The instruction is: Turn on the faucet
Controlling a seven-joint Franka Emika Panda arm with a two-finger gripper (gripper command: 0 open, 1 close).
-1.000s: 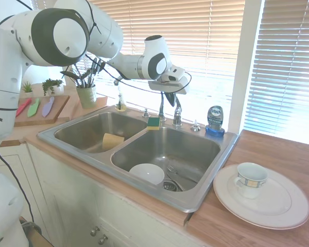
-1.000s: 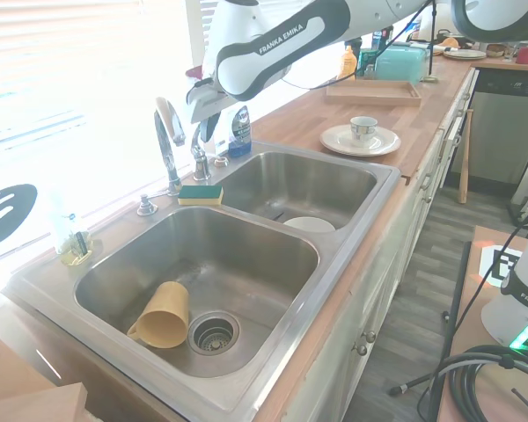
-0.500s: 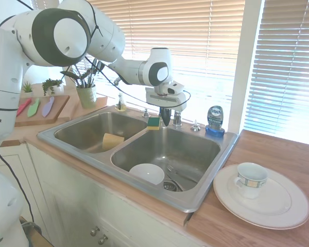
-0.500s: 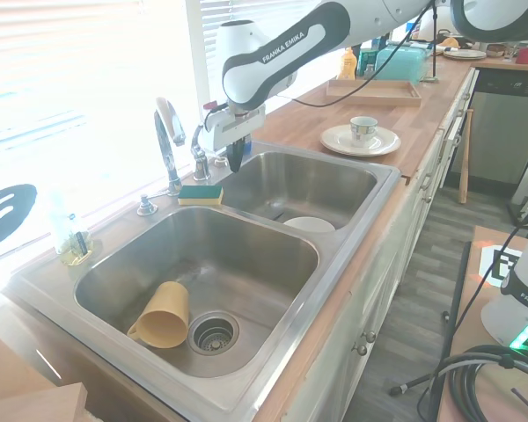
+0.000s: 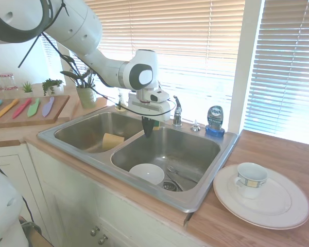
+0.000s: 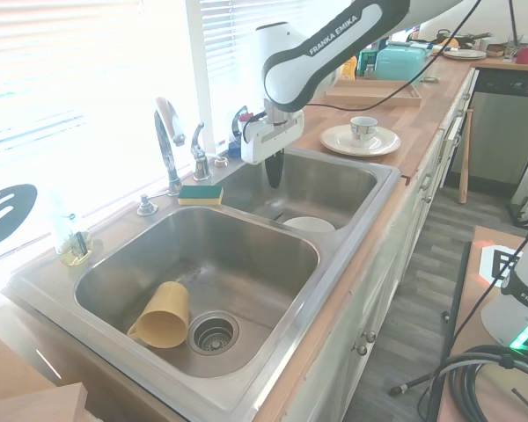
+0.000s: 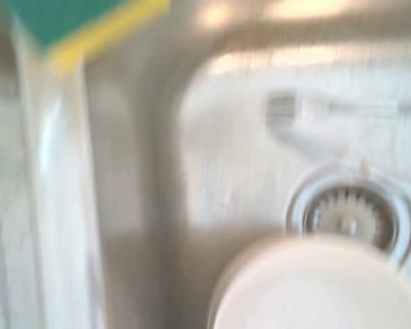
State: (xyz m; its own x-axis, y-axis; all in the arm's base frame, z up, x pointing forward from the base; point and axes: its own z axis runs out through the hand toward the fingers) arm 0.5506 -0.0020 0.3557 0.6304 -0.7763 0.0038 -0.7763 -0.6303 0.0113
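Since the earlier frame, claw (image 6: 274, 178) relocated away from the faucet (image 6: 168, 145) at the sink's (image 5: 206, 193) back rim to a position over the basin holding the white bowl (image 5: 147, 173), near the divider; fingers close together, gripping nothing. Faucet: chrome gooseneck with separate lever handle (image 5: 177, 106), standing clear of the claw. Also present: green-yellow sponge (image 6: 200, 193), yellow cup (image 6: 163, 315), blue soap bottle (image 5: 215, 120).
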